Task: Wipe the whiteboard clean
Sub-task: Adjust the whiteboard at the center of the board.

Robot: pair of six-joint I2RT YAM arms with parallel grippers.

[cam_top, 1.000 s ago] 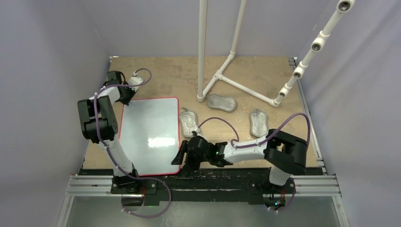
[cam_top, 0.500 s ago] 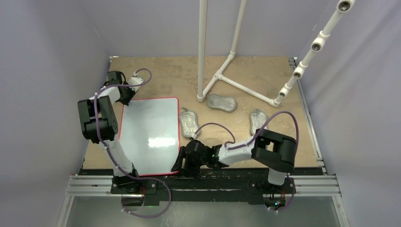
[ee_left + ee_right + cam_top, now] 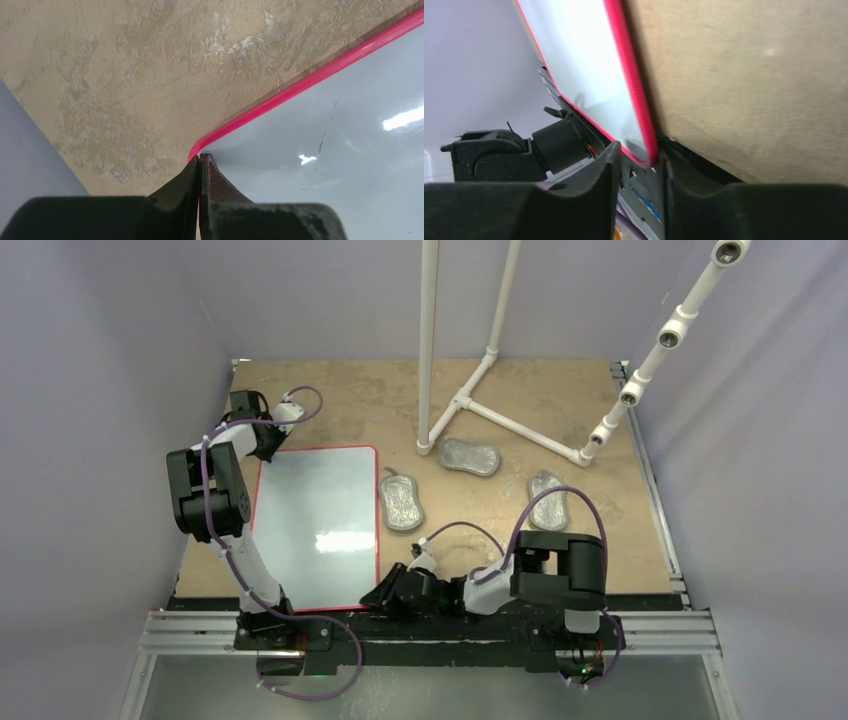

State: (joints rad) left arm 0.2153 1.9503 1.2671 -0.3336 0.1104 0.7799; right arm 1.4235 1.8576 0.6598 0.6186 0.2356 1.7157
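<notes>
Right gripper has pulled back; a corner of the whiteboard now sits between its spread jaws. Left gripper pinches the opposite corner, so repositioning the board appears imminent.

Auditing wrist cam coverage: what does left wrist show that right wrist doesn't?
Left wrist only: left gripper with shut tips at a rounded corner of the whiteboard, faint dark marks on its surface. Right wrist only: right gripper with open fingers straddling another board corner at the table near edge, left arm's base beyond. Both: red rim, tan table.
</notes>
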